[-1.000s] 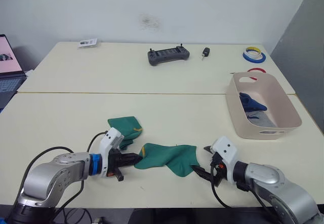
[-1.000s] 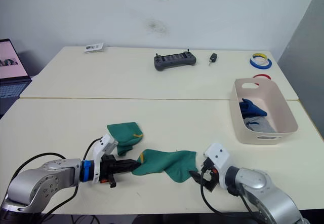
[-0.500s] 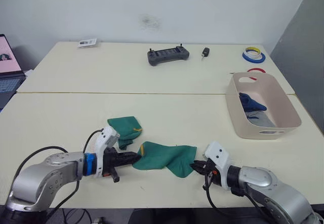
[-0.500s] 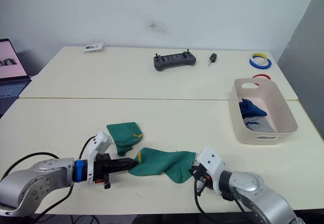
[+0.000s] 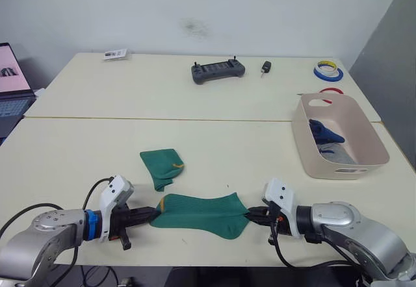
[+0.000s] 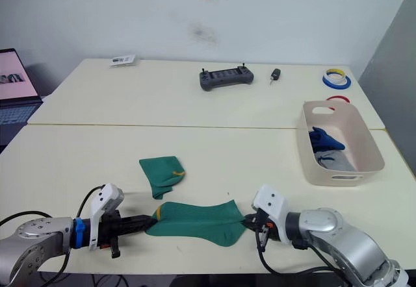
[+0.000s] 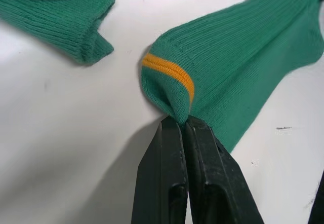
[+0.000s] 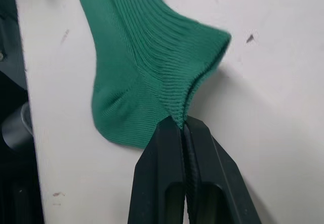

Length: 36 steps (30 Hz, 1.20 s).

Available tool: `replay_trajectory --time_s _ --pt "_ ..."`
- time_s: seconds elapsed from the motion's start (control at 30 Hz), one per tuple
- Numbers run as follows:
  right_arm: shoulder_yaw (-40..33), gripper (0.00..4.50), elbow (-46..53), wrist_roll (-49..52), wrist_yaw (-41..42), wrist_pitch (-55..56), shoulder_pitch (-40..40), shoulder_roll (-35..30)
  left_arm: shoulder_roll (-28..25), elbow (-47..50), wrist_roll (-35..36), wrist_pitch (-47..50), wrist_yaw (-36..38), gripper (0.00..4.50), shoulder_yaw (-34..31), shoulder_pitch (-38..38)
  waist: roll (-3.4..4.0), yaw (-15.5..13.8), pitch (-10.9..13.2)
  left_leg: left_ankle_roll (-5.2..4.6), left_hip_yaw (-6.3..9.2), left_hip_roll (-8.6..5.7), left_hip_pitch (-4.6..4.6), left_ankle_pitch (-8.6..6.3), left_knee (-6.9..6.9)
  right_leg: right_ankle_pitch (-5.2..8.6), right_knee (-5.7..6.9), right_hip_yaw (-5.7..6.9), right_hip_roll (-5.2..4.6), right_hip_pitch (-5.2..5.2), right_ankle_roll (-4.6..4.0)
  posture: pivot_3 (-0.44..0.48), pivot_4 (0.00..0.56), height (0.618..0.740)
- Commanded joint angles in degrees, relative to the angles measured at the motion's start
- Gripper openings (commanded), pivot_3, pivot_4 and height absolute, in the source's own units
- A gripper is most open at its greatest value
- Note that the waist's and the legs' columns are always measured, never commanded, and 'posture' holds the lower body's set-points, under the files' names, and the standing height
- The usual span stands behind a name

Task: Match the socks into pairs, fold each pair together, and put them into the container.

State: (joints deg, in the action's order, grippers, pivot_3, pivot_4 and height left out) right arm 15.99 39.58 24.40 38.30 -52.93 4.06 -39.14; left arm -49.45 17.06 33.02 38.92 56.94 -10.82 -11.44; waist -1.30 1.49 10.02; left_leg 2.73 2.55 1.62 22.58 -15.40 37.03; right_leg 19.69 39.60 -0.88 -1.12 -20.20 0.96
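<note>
A green sock [image 5: 198, 212] with a yellow stripe lies stretched flat near the table's front edge. My left gripper [image 5: 153, 213] is shut on its toe end [image 7: 174, 113], by the yellow stripe. My right gripper [image 5: 247, 214] is shut on the opposite end [image 8: 178, 116]. A second green sock [image 5: 161, 165] lies folded just behind the stretched one, free of both grippers. The pale pink container [image 5: 364, 163] stands at the right, holding a royal blue sock [image 5: 323, 132] and a light grey sock [image 5: 335, 151].
At the back of the table lie a dark grey controller [image 5: 218, 71], a black key fob [image 5: 264, 67], rolls of tape [image 5: 326, 73] and a small card [image 5: 114, 54]. A laptop [image 5: 12, 79] sits at the far left edge.
The right gripper has shut on the sock's right end. The left gripper has drawn leftward, and the sock now lies stretched out flat between the two grippers.
</note>
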Motion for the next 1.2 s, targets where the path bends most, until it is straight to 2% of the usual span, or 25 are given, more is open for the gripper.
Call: replay_trajectory --time_s 0.03,0.17,0.33,0.43,0.53,0.7,0.87,1.2 --pt "0.0 0.50 0.3 -0.4 -0.3 0.3 0.9 -0.5 0.8 -3.1 -2.9 -3.7 0.3 0.49 1.5 -0.2 0.03 -0.1 0.0 0.00 0.00 -0.01 -0.01 0.00 0.00 0.00 -0.01 0.01 -0.01 0.02 0.00 0.000 0.150 0.740" --pt "-0.8 1.73 0.9 0.1 -0.4 0.1 1.1 -0.1 0.7 -4.6 -2.1 -6.1 1.8 1.50 -0.3 -0.4 0.09 0.0 -0.1 0.00 0.01 0.01 -0.04 0.00 0.00 0.00 0.02 0.03 0.00 0.04 0.00 0.000 0.150 0.740" --pt "-3.2 3.59 3.2 1.8 0.9 -0.3 1.1 -1.6 -2.4 -7.0 -0.5 -6.9 6.2 2.89 -4.9 -3.1 0.10 0.3 -0.1 0.00 0.02 0.05 -0.06 0.00 -0.02 0.00 0.06 0.03 0.04 0.01 0.00 0.000 0.150 0.740" --pt "-4.8 4.50 3.9 2.7 1.9 0.8 2.3 -2.6 -4.0 -10.2 0.4 -7.3 7.9 3.71 -8.4 -2.8 0.13 0.4 -0.1 0.00 0.02 0.09 -0.14 0.00 -0.06 0.00 0.09 0.00 0.09 0.00 -0.01 0.000 0.150 0.740" --pt "-6.5 4.50 3.4 3.6 2.4 3.2 5.8 -1.4 -4.2 -14.1 2.6 -4.9 5.9 4.48 -12.4 1.7 0.10 0.3 0.0 0.00 0.02 0.08 -0.14 0.00 -0.05 0.01 0.12 0.00 0.10 -0.01 -0.02 0.000 0.150 0.740" --pt "-5.2 4.50 2.0 3.8 1.6 4.4 11.3 2.1 -3.7 -17.3 0.6 -3.9 3.3 4.48 -11.3 7.8 0.04 0.2 0.0 0.00 0.06 0.04 -0.03 0.00 -0.03 0.01 0.02 0.05 0.06 -0.02 -0.01 0.000 0.150 0.740" --pt "-2.5 4.50 1.2 2.7 1.6 4.8 13.7 3.8 -1.7 -17.0 -1.4 -4.5 2.7 4.48 -6.5 11.5 0.04 0.1 0.0 0.00 0.04 0.03 0.08 0.00 -0.02 0.01 -0.07 0.04 0.03 -0.06 -0.02 0.000 0.150 0.740" --pt "-1.0 4.50 1.3 1.7 1.5 4.8 13.8 3.6 -0.5 -14.9 -9.9 -24.3 8.1 4.48 1.3 20.4 0.03 0.1 0.0 0.00 0.05 0.04 0.07 0.00 0.01 0.00 0.04 0.05 0.04 -0.07 -0.02 0.000 0.150 0.740"
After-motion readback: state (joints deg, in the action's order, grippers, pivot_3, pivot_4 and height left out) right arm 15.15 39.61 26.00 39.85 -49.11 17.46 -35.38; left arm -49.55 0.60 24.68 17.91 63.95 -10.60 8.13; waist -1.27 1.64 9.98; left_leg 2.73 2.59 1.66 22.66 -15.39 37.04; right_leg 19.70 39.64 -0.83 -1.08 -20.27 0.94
